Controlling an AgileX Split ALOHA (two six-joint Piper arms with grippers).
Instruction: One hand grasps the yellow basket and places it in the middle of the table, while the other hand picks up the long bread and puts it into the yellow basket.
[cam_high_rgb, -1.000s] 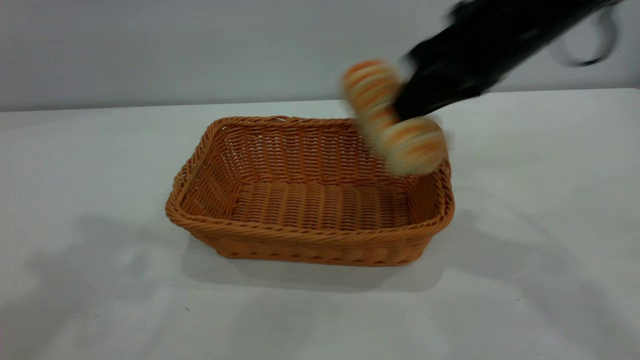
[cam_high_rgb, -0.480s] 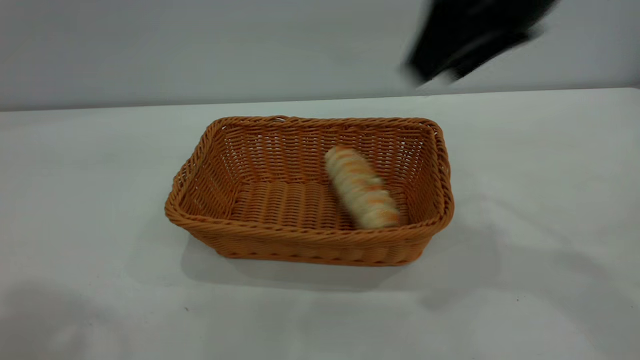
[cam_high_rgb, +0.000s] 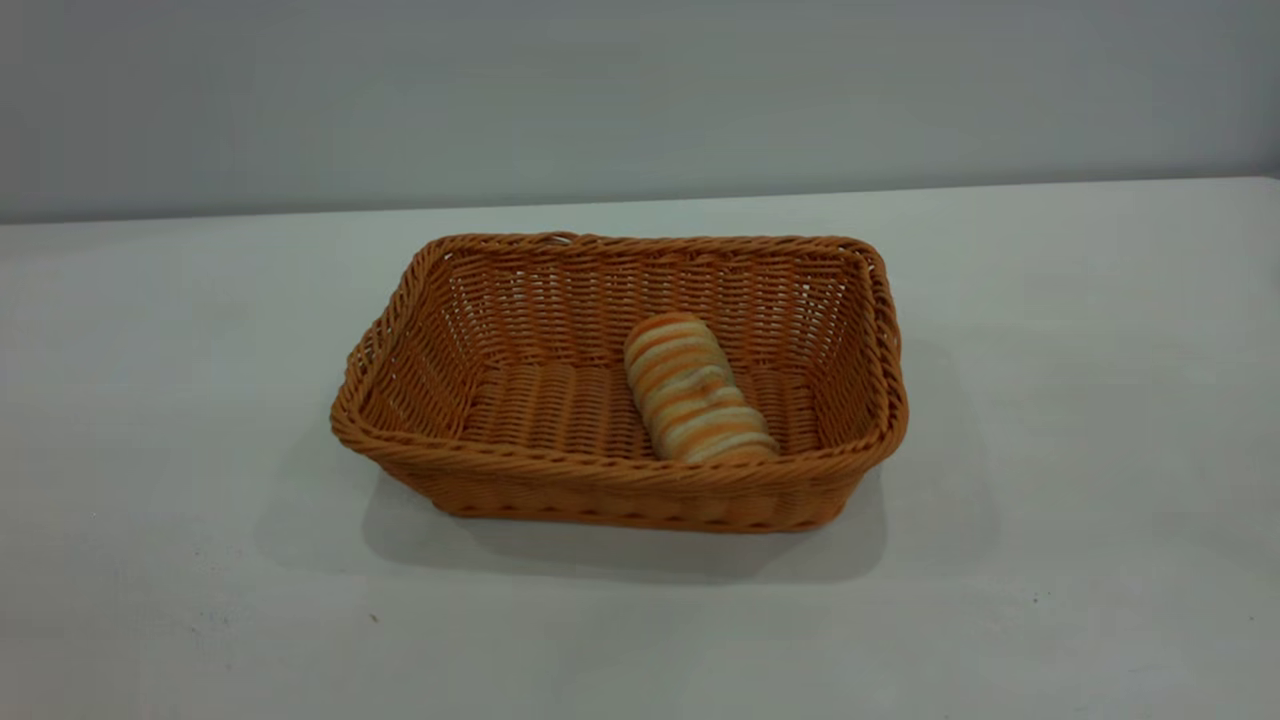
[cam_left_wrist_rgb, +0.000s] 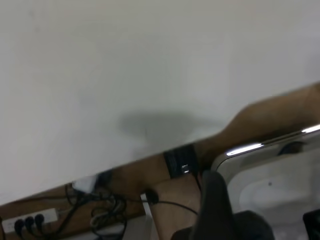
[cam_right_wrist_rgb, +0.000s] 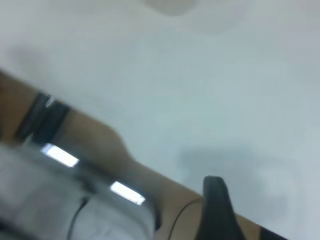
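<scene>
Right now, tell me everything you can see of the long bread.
The long bread is a small oblong roll with rounded ends, banded across in golden-brown and cream stripes. It lies flat on the woven floor of the yellow basket, right of the basket's middle, set at a slant: one end points toward the back wall, the other sits against or just behind the front rim, which hides its lower edge. It looks whole and undamaged. No gripper touches it.
</scene>
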